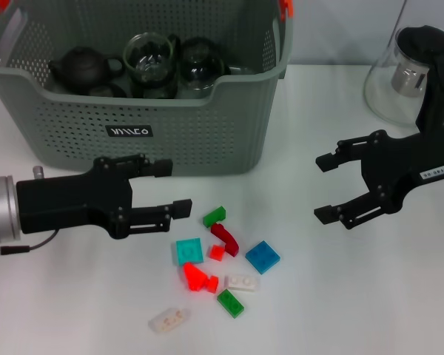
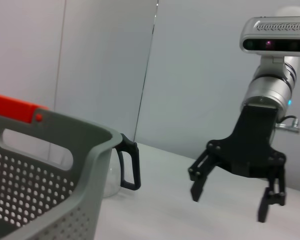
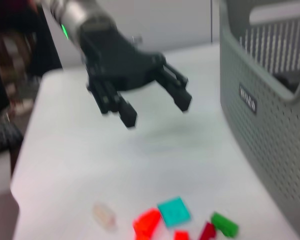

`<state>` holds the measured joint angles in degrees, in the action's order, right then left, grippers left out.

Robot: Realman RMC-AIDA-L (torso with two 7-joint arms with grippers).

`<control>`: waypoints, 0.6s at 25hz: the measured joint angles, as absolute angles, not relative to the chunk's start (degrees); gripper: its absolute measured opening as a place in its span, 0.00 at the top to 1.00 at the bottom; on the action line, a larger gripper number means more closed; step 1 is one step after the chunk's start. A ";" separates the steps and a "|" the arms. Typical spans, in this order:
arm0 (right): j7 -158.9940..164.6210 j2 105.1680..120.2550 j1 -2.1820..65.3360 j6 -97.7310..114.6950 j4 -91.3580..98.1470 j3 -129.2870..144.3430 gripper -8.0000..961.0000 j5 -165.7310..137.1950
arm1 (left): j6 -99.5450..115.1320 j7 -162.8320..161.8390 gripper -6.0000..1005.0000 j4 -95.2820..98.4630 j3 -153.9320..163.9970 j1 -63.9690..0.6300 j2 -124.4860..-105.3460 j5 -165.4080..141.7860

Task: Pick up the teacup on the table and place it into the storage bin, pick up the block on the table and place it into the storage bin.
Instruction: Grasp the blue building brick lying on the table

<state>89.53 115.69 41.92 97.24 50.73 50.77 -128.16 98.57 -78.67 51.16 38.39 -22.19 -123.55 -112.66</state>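
The grey-green perforated storage bin [image 1: 133, 111] stands at the back left and holds a dark teapot [image 1: 85, 68] and two glass teacups [image 1: 149, 58]. No teacup shows on the table. Several blocks lie in front of the bin: green [image 1: 214, 216], dark red [image 1: 226, 238], teal [image 1: 189, 251], blue [image 1: 262, 256], red [image 1: 194, 277] and white [image 1: 169, 319]. My left gripper [image 1: 176, 188] is open and empty, left of the blocks by the bin's front wall. My right gripper [image 1: 322, 187] is open and empty, right of the blocks. The right wrist view shows the left gripper [image 3: 157, 112] and the blocks [image 3: 174, 211].
A glass pitcher [image 1: 407, 74] with a black lid and handle stands at the back right, behind my right arm. The left wrist view shows the bin's rim [image 2: 50, 145], the pitcher's handle [image 2: 130, 165] and my right gripper [image 2: 230, 204].
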 joint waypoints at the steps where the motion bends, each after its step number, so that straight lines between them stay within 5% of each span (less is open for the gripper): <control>1: 90.00 115.89 42.36 97.11 51.63 51.59 0.02 -129.33 | 98.71 -78.83 0.23 50.60 38.39 -22.29 -123.49 -112.76; 11: 91.80 119.94 50.90 94.03 52.16 62.06 0.02 -147.10 | 98.94 -81.49 0.24 49.57 37.45 -22.59 -123.44 -113.05; 15: 92.86 120.26 53.59 91.82 49.88 68.32 0.02 -147.72 | 99.11 -81.50 0.24 49.56 36.53 -22.72 -123.08 -113.33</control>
